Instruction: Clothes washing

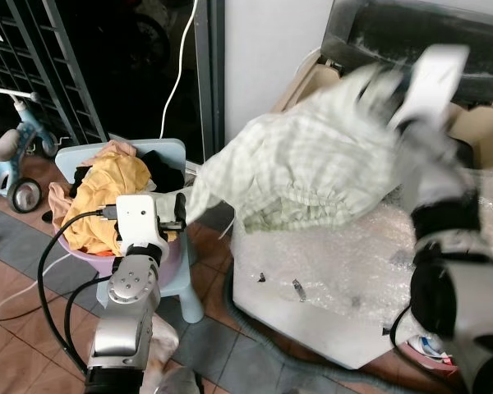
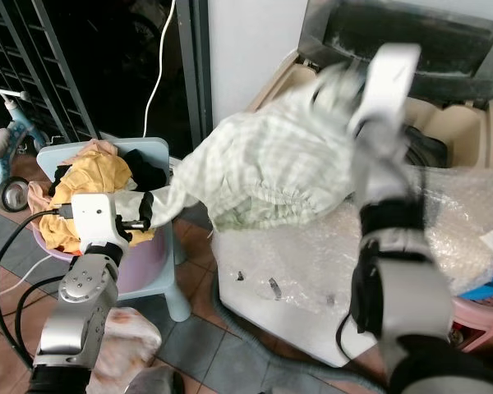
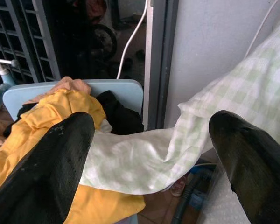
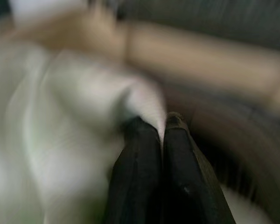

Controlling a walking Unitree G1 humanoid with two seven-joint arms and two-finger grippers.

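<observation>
A pale green checked garment (image 1: 304,164) hangs stretched between the laundry basin and the top of the white washing machine (image 1: 312,295). My right gripper (image 4: 158,121), blurred with motion, is raised over the machine's open tub and is shut on the garment's upper end. The machine's dark lid (image 1: 411,33) stands open behind it. My left gripper (image 3: 151,126) is open beside the basin, and the garment's trailing end (image 3: 130,163) lies between its spread fingers without being held. A lilac basin (image 1: 168,263) on a light blue chair (image 1: 189,308) holds yellow clothes (image 1: 107,197) and black clothes (image 1: 160,168).
Bubble wrap (image 1: 353,254) covers the machine's top. A child's tricycle (image 1: 16,156) stands at the far left by a black metal grille (image 1: 41,74). A white cable (image 1: 177,74) hangs down the dark doorway. A pink stool (image 2: 476,316) sits at the right.
</observation>
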